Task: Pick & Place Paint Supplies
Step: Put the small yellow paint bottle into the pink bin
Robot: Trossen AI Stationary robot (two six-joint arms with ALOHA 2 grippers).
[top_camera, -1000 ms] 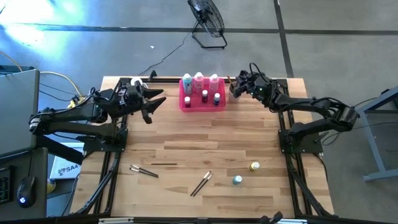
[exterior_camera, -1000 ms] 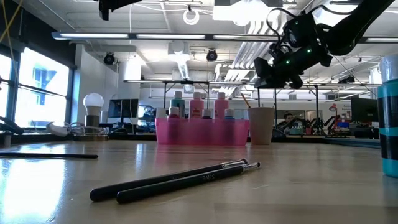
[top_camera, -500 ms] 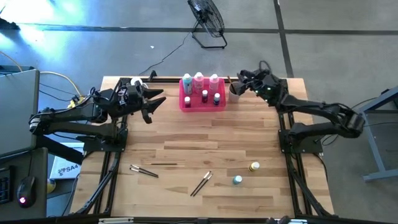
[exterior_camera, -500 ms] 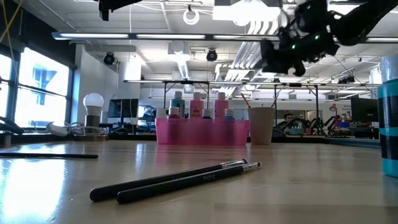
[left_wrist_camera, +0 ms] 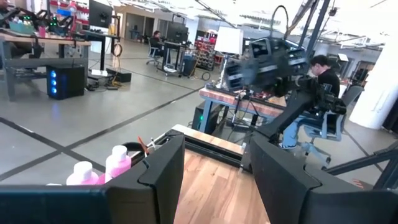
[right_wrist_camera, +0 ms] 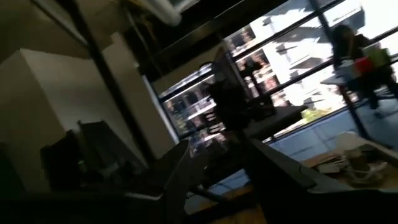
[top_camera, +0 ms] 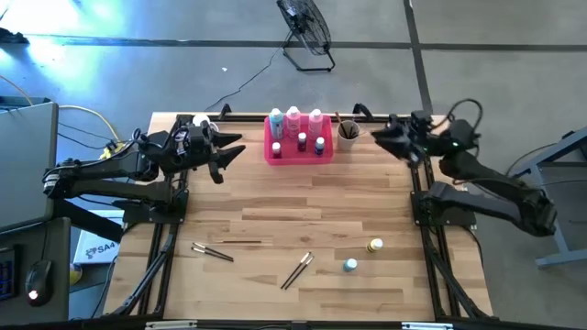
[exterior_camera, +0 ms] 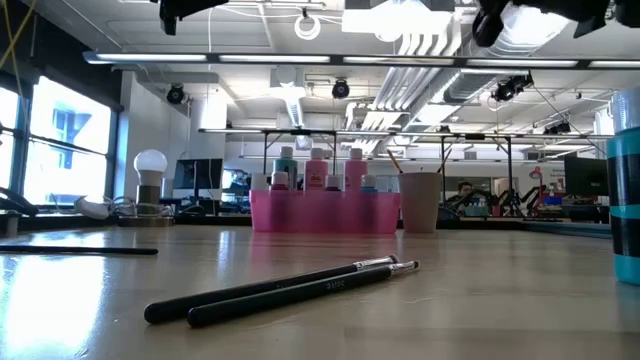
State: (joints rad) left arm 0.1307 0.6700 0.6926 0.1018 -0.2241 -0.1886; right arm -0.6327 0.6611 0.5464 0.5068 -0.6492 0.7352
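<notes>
The right tool, released and empty at 1 o'clock, must next fetch the yellow bottle at 5 o'clock; the left tool waits released.

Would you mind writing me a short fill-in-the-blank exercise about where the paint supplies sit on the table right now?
1. The three taller white-capped bottles stand in the pink ____.
2. The beige cup stands just beside the tray, on the side toward the ____ arm.
3. On the near part of the table, the yellow bottle lies next to a ____ one.
4. The right gripper holds ____.

Missing words: tray; right; teal; nothing
</notes>
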